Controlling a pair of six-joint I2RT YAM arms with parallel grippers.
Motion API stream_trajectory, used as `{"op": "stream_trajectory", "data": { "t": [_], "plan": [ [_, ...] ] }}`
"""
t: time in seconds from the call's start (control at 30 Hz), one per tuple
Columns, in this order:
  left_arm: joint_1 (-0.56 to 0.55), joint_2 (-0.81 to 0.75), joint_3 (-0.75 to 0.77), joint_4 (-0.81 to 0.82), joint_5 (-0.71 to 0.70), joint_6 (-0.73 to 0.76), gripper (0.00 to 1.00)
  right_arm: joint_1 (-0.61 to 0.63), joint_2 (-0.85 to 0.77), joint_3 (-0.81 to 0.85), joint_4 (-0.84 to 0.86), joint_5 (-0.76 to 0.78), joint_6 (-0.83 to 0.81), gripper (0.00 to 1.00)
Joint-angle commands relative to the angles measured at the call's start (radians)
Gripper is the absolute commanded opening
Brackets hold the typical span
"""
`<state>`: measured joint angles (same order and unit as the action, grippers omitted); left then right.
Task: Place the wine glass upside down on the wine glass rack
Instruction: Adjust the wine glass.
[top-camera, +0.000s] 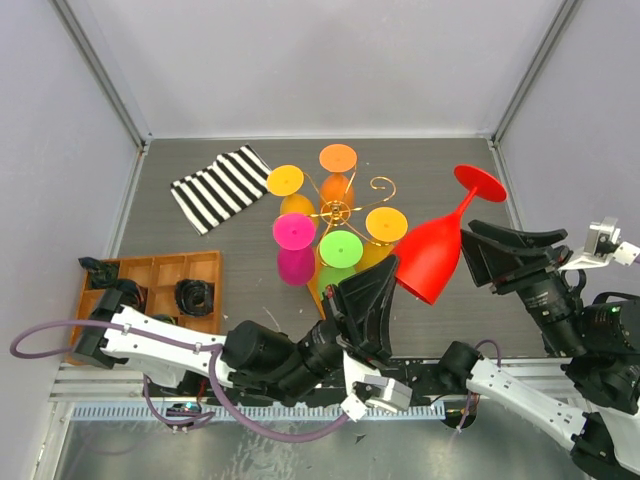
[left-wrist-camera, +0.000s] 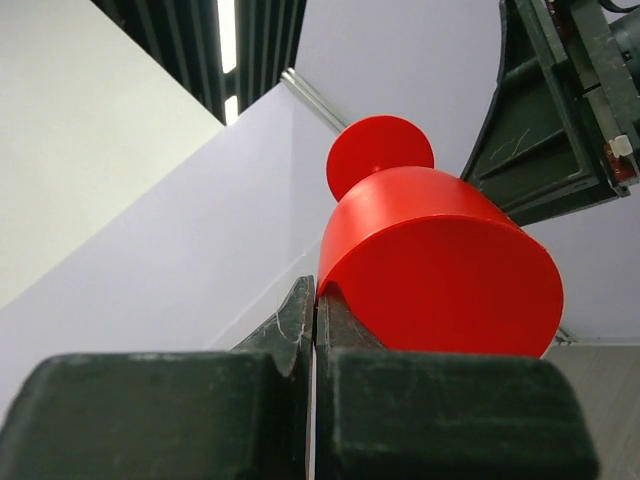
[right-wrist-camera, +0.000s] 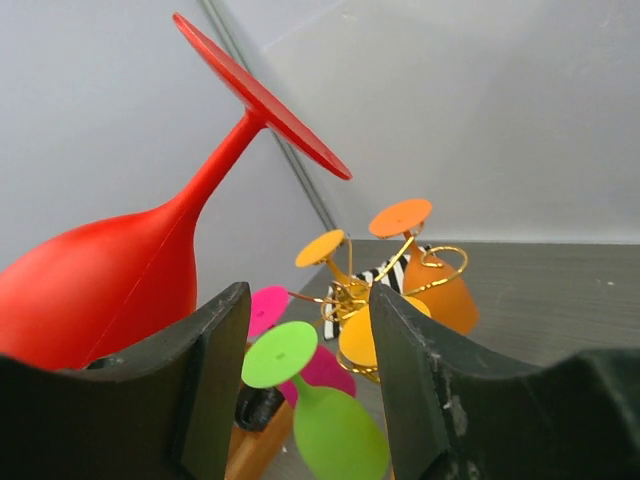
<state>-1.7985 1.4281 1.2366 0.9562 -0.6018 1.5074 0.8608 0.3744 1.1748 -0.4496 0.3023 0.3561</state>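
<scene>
The red wine glass (top-camera: 432, 256) hangs tilted in the air right of the rack, bowl down and foot up toward the back right. My left gripper (top-camera: 392, 284) is shut on the bowl's rim; in the left wrist view its fingertips (left-wrist-camera: 316, 296) pinch the red edge (left-wrist-camera: 440, 275). Beside the bowl's right side my right gripper (top-camera: 468, 246) stands open and holds nothing. In the right wrist view the glass (right-wrist-camera: 100, 290) lies left of and outside its fingers (right-wrist-camera: 305, 340). The gold wire wine glass rack (top-camera: 338, 210) carries several upside-down coloured glasses; one curled arm (top-camera: 384, 186) is bare.
A black-and-white striped cloth (top-camera: 220, 187) lies at the back left. A compartmented wooden tray (top-camera: 160, 272) with black parts sits at the left front. Grey walls close the table on three sides. A green glass (right-wrist-camera: 335, 430) hangs on the rack.
</scene>
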Motion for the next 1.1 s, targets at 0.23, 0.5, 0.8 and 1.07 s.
{"op": "stream_trajectory", "data": {
  "t": [0.23, 0.5, 0.8, 1.07],
  "plan": [
    [0.01, -0.018, -0.026, 0.202, 0.038, 0.154, 0.0, -0.003, -0.06, -0.107, 0.301, -0.008, 0.215, 0.59],
    [0.021, 0.044, -0.045, 0.281, 0.04, 0.25, 0.0, -0.003, -0.03, -0.105, 0.373, -0.024, 0.322, 0.6],
    [0.021, 0.077, -0.035, 0.279, 0.054, 0.264, 0.0, -0.003, 0.032, -0.095, 0.365, -0.008, 0.416, 0.57],
    [0.02, 0.087, -0.06, 0.287, 0.057, 0.251, 0.0, -0.003, 0.03, -0.107, 0.367, 0.039, 0.438, 0.51]
  ]
}}
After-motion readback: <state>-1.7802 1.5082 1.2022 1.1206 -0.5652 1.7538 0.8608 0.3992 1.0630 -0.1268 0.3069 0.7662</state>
